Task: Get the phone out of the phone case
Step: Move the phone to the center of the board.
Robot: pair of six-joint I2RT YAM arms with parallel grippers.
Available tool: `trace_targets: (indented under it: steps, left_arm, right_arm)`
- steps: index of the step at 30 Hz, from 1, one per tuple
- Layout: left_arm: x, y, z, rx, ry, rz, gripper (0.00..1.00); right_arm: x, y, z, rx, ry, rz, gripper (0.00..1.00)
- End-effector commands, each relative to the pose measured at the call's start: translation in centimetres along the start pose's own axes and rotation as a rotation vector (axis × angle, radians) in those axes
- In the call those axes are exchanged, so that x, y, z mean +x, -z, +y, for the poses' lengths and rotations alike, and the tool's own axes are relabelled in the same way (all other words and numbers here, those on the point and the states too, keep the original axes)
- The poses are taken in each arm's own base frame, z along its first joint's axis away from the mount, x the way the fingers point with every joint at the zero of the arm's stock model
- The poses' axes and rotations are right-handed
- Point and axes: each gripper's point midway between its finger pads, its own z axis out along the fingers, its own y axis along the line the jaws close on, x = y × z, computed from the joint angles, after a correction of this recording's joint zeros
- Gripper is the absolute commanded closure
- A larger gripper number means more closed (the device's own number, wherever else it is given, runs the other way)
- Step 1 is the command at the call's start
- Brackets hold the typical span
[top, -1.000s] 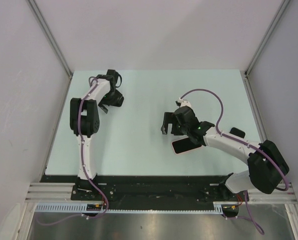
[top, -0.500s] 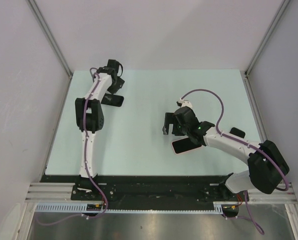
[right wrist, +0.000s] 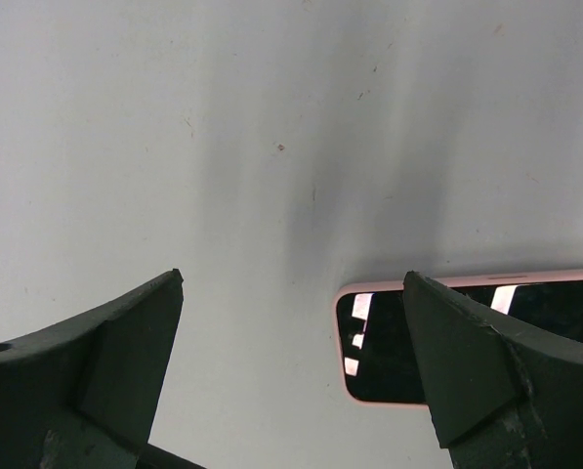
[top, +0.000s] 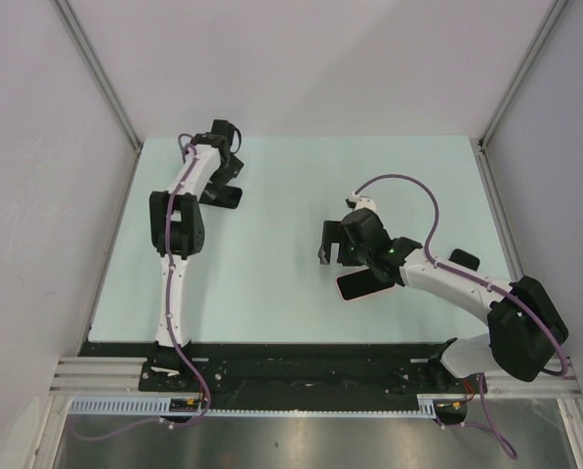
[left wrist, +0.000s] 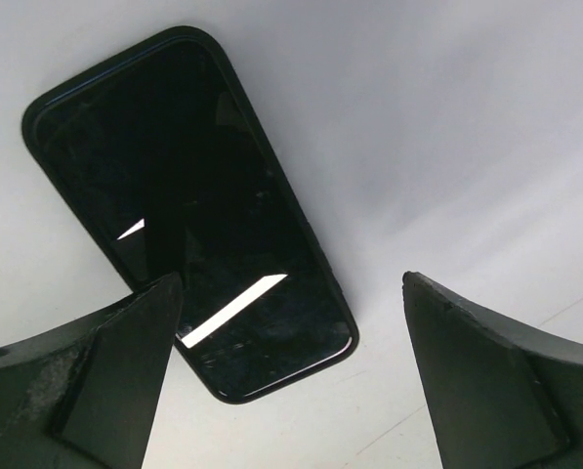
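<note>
Well, left hand (left wrist: pixel 291 283) gapes above the dark phone (left wrist: pixel 188 210).

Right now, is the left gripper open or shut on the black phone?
Open. The left gripper has its jaws wide apart in the wrist view; the black phone lies flat on the table, not pinched between them.

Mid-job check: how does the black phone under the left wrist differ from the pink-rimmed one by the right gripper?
The black phone is dark right to its edge; the pink-rimmed one has a pink border. The black phone lies toward the far left of the table, the pink-rimmed one right of centre. Both lie flat, glossy faces up.
</note>
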Motion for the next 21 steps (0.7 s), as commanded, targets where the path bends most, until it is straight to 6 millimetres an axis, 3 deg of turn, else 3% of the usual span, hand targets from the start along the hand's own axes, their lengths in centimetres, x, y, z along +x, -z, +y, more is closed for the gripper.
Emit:
trace_targets:
  steps: [1,13,21]
  left_arm:
    - [-0.1,0.9,2.8,-0.086,-0.038,0.017,0.0]
    - [1.6,1.0,4.2,-0.13,-0.024,0.106,0.0]
    - [0.5,2.9,4.7,-0.139,0.031,0.079,0.0]
  right_arm:
    - [-0.7,0.6,1.2,-0.05,0.003,-0.028,0.0]
    - [0.1,0.9,1.2,-0.059,0.017,-0.015,0.0]
    - [0.1,1.3,1.2,-0.067,0.016,-0.022,0.0]
